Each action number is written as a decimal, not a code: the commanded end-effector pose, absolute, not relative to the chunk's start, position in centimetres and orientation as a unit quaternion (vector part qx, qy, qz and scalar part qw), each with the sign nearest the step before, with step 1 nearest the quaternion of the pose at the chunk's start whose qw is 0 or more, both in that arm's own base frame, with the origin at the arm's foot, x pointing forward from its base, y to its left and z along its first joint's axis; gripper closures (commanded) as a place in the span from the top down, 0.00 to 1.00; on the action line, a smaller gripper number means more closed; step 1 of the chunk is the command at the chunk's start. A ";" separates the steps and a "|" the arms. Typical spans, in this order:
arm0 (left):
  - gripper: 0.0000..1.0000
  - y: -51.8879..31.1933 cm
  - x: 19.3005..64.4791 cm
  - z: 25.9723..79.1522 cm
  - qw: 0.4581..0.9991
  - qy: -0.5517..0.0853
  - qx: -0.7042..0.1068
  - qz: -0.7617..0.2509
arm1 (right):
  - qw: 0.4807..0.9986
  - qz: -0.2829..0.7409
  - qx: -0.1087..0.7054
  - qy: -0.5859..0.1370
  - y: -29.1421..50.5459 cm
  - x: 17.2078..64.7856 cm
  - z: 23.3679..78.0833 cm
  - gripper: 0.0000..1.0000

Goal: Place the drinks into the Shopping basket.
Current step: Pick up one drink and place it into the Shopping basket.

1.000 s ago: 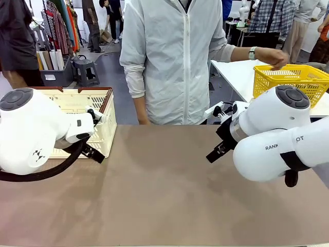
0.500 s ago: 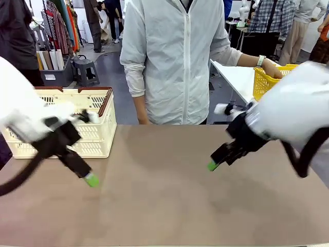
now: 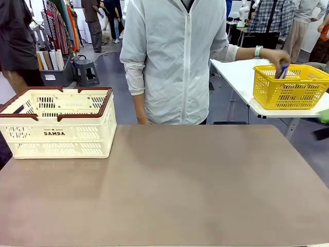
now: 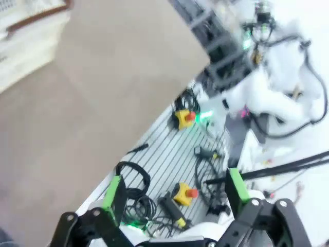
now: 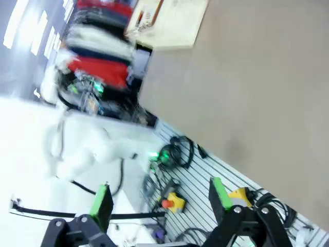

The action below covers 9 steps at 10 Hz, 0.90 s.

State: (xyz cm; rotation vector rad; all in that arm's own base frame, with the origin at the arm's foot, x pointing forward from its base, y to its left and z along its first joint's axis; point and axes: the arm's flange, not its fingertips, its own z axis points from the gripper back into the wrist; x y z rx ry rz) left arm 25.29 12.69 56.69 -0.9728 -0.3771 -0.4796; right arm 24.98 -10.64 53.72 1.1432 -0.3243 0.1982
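**A:** Starting at the left, what do we log?

**B:** The Shopping basket (image 3: 56, 128) is on the counter (image 3: 180, 190), at the left edge of the front view. It hasn't moved. A second ago the left arm hung in front of it. That arm has since swung out of frame, so the basket's whole side is open to us.

**A:** And the left pincer (image 4: 175, 203)?

**B:** In its wrist view the jaws are spread wide with nothing between them. It is past the counter's near edge, over cables on the ribbed metal base. A corner of the basket sits in the upper left of that picture.

**A:** Centre?

**B:** Bare brown counter, with the person standing behind it.

**A:** Right?

**B:** In the upper right the person's hand (image 3: 277, 55) dips into the yellow mesh basket (image 3: 290, 90). A second ago it rested on the rim. It now pinches a small blue thing (image 3: 282, 71), which we judge may be a drink, though it is too small to tell.

**A:** Right pincer (image 5: 160, 203)?

**B:** It has also pulled back, jaws agape and holding nothing. A green smear (image 3: 324, 116) at the front view's right edge is likely one of its pads.

**A:** What does this mean for the task?

**B:** We judge that loading hasn't begun. Both arms have cleared out while the person fetches stock.
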 end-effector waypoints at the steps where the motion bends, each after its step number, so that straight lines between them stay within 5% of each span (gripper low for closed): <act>1: 1.00 18.8 26.8 53.8 0.808 -0.219 -0.526 -0.147 | 0.783 0.034 0.595 -0.179 -15.8 27.5 51.0 1.00; 4: 1.00 26.9 24.3 46.4 0.739 -0.276 -0.614 -0.013 | 0.726 -0.062 0.651 -0.213 -23.0 27.9 47.0 1.00; 6: 1.00 27.8 24.0 43.9 0.740 -0.295 -0.600 0.074 | 0.722 -0.092 0.644 -0.234 -23.2 27.8 46.4 1.00; 7: 1.00 28.0 22.8 45.2 0.752 -0.271 -0.600 0.022 | 0.750 -0.110 0.599 -0.260 -22.2 27.6 46.5 1.00; 9: 1.00 28.0 22.8 45.2 0.752 -0.271 -0.600 0.022 | 0.721 -0.098 0.651 -0.218 -23.8 27.5 45.1 1.00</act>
